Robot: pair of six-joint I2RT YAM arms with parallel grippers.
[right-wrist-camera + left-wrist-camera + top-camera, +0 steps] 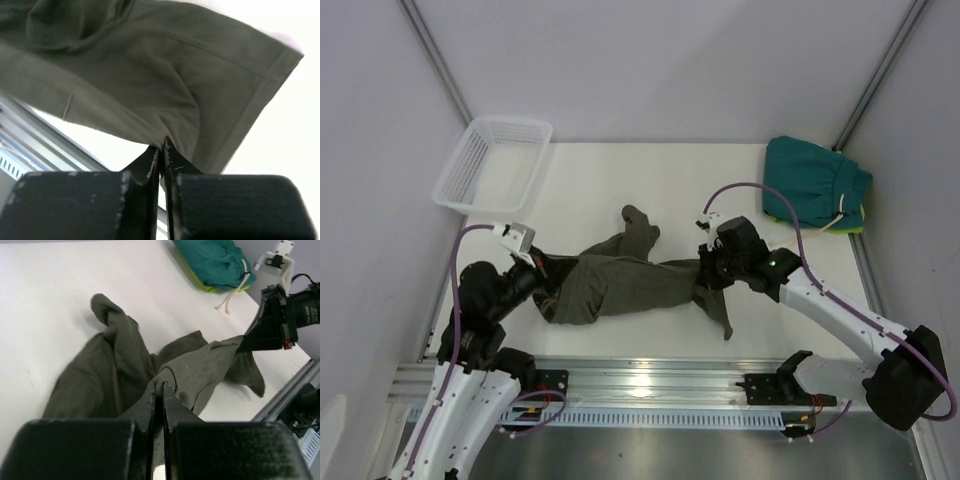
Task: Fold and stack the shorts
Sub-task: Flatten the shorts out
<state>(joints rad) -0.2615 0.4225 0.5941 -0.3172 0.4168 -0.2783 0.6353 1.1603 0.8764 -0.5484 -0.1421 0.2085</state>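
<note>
Soft, light, limp cloth; olive shorts (620, 280) sag on desk (620, 180) between left fingers (149, 402) and right fingers (171, 162); both pinched shut on bunched fabric; better hold judged at waistband corners

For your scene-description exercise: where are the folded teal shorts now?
In the top external view, the folded teal shorts lie at the far right corner of the table, beyond the right gripper, apart from the olive shorts.

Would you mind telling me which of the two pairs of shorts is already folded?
The teal shorts at the far right corner; the olive-green shorts are crumpled, pinched by the left gripper and right gripper.
</note>
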